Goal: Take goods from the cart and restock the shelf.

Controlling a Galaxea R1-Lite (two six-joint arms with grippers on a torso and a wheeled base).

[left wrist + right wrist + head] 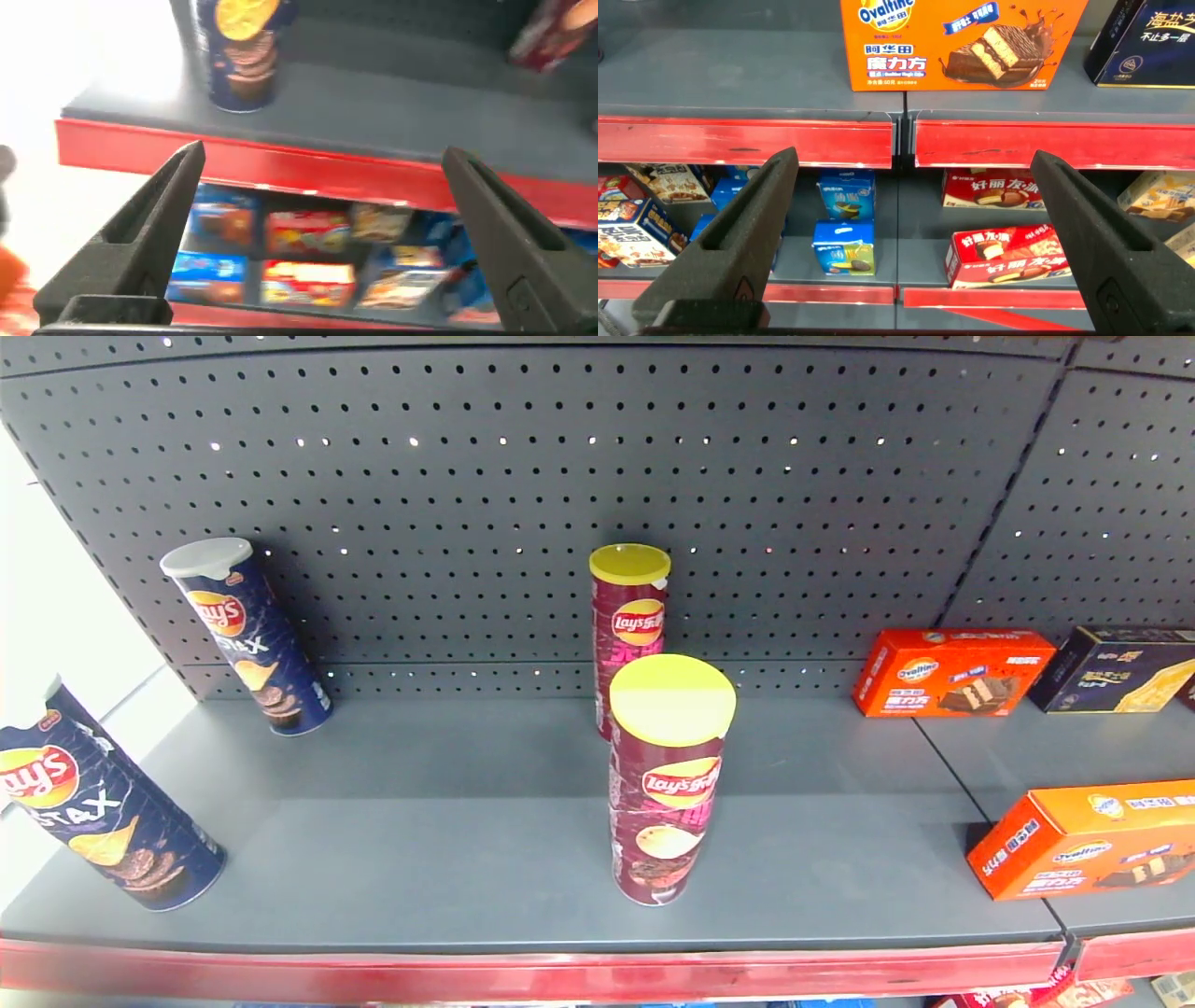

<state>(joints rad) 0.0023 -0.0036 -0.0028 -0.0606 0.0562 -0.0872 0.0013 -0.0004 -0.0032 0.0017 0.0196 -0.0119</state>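
Four chip cans stood upright on the grey shelf (448,821). Two were dark blue at the left end, the front blue can (103,812) near the red lip (523,971) and the rear blue can (247,635) back by the pegboard (523,476). Two were maroon with yellow lids in the middle, the front maroon can (667,784) just ahead of the rear maroon can (630,616). I read those front-to-back files as deliberate facings, labels outward, with bare shelf between them for more stock.

To the right lay the front orange box (1092,840) and the rear orange box (952,672), the latter beside a dark box (1120,679).

My left gripper (322,151) hung before the red lip, near the front blue can, fingers spread wide with nothing between them. My right gripper (915,157) sat likewise spread and empty before the lip, under the front orange box.

With both tools unloaded, I judged the next job to be a pick from the cart.
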